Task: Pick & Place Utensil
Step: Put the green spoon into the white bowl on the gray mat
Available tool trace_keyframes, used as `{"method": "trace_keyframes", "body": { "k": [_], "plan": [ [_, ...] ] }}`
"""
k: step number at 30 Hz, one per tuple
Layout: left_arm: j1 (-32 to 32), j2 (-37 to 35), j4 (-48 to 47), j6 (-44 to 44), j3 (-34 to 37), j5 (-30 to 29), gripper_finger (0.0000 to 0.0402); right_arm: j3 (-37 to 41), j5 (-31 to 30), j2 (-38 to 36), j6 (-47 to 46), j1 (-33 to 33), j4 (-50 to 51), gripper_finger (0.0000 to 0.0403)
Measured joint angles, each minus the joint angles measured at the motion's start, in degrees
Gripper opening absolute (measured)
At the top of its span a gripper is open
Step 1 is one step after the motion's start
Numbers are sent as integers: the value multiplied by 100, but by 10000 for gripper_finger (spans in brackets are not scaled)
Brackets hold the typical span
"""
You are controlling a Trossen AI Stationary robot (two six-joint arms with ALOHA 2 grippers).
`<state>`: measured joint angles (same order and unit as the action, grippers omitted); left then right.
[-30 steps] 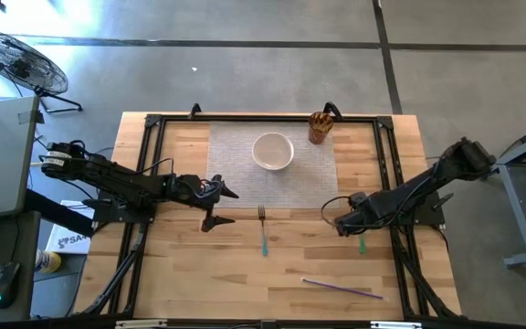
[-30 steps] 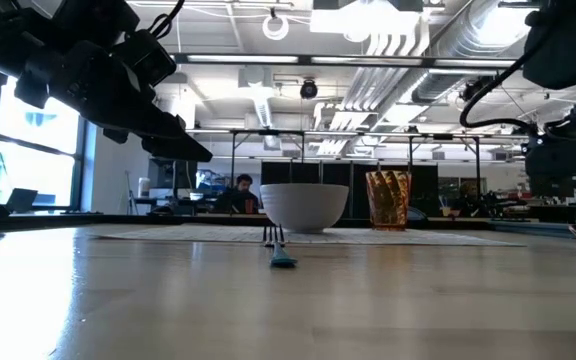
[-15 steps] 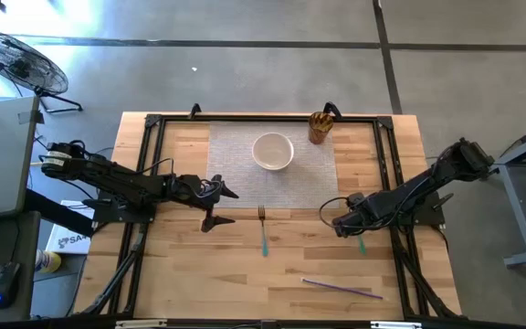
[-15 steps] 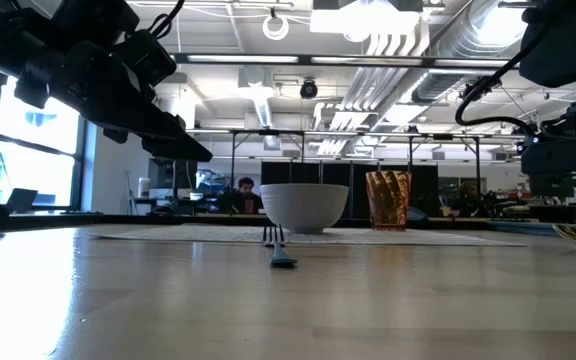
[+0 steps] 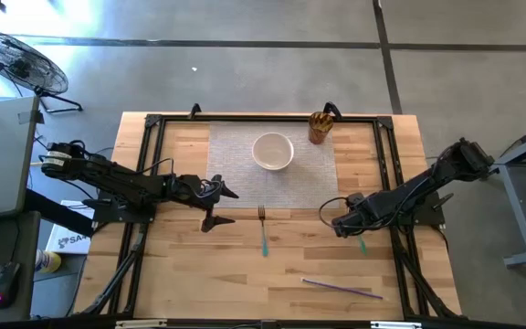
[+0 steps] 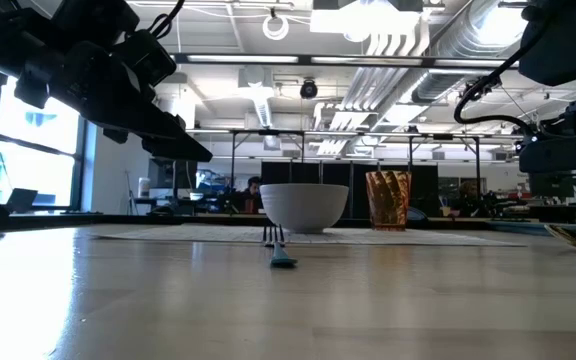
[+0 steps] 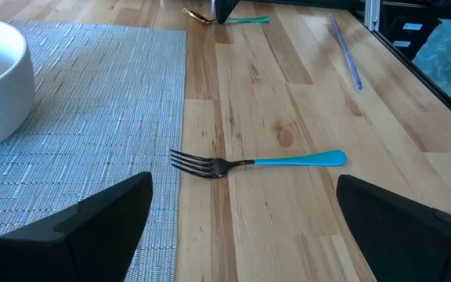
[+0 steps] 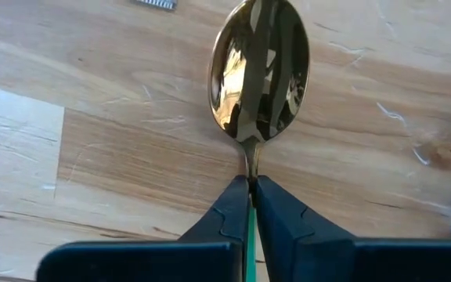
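Since one second ago, your right gripper [image 5: 340, 222] is shifting slightly toward the table's middle with the spoon [image 8: 259, 74], while the left arm and everything lying on the table are keeping their places. You are now in the carrying step: the right wrist view is showing the two fingers [image 8: 227, 210] pressed together on the thin neck of the gold spoon, just below its bowl, with the green handle running back between them. From the high view the spoon's green handle [image 5: 362, 244] is sticking out behind the gripper, near the right front corner of the woven placemat [image 5: 232, 155]. Your left gripper [image 5: 219, 206] is waiting with its fingers spread wide, just beside the blue-handled fork [image 7: 255, 163], which is lying on the wood at the placemat's front edge. The white bowl [image 5: 273, 151] is sitting on the placemat, the amber cup [image 5: 320, 127] at its far right corner, and a purple straw [image 5: 343, 289] near the table's front. I think the next move is asking you to bring the spoon beside the bowl, lower it flat, and only then release.
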<state>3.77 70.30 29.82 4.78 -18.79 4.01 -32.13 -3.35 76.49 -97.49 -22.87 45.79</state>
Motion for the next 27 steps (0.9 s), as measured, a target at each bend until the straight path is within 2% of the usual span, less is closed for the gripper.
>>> {"method": "trace_keyframes", "body": {
  "k": [8, 12, 20, 27],
  "plan": [
    [0, 0, 0, 0, 0, 0, 399, -26, 290, 0, 170, 4, -88, 5],
    [2, 0, 0, 0, 0, 0, 399, -308, 190, 4, 263, 2, -76, 4],
    [2, -2, 0, 0, 0, 0, 399, -1129, -856, 7, 808, 65, -73, 3],
    [0, 0, 0, 0, 0, 0, 399, -1809, -1389, 81, 1854, 605, -72, 3]
  ]
}}
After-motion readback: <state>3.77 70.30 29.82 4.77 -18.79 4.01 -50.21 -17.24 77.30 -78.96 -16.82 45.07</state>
